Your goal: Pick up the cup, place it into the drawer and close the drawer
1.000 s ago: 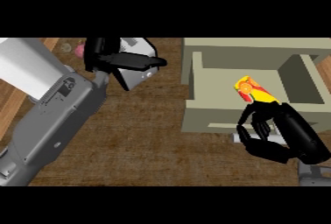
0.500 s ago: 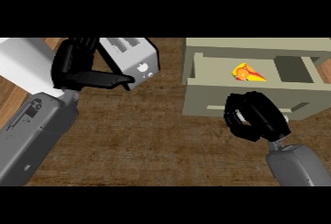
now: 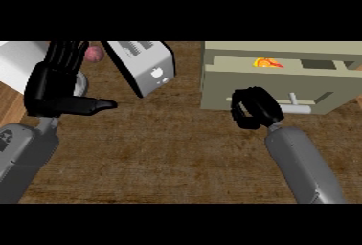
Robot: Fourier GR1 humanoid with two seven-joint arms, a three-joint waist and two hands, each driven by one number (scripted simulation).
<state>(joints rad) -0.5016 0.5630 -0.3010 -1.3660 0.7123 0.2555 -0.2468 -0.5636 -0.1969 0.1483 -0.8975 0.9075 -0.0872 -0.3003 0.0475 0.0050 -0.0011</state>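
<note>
Right against the drawer (image 3: 283, 81) front, my right hand (image 3: 256, 107) sits curled and empty by the handle (image 3: 297, 108), cup (image 3: 266, 62) already inside, so pushing is under way.

Cup (image 3: 266, 62): only an orange-yellow top shows above the drawer (image 3: 283, 86) wall (rest hidden).
Drawer handle: left end behind right hand (image 3: 254, 107).
Pink object (image 3: 93, 53): partly behind left hand (image 3: 60, 88).

Left hand (image 3: 58, 88) at left, fingers straight, thumb out sideways; right hand (image 3: 256, 108) fingers curled.
</note>
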